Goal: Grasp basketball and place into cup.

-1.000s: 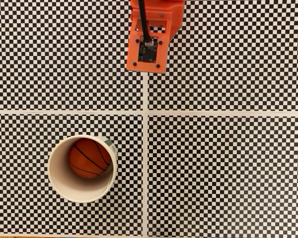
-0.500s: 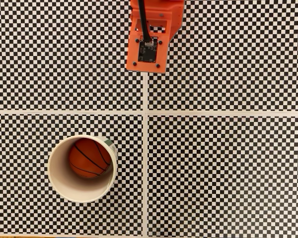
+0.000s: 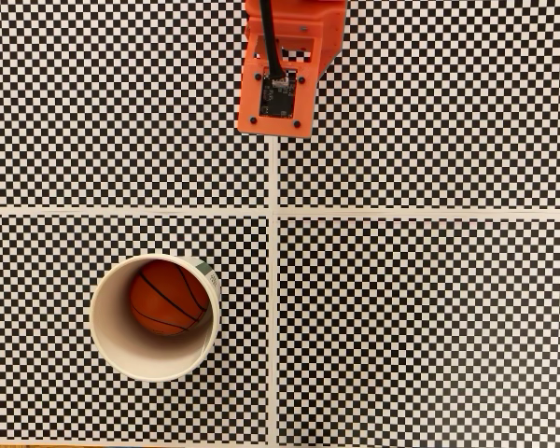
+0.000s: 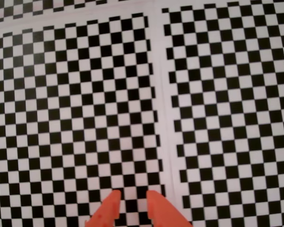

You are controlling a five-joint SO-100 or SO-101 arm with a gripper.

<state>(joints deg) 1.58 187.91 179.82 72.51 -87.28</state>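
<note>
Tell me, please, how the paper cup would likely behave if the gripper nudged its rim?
The cup looks like thin paper, so probably light and easily dented. Standing upright, it might slide or tip rather than hold. The ball inside may add a little steadying weight.

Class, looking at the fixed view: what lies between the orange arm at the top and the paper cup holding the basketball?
In the fixed view, only bare checkerboard surface and a white seam line separate the arm from the cup holding the basketball.

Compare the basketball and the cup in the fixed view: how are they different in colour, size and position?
Colour: the basketball is orange-red with black seam lines, while the cup is cream-white with a bit of green print at its rim. Size: the basketball is narrower than the cup's mouth. Position: the basketball lies inside the cup, toward the upper right wall; the cup stands upright on the checkered surface. Both look round from above.
</note>
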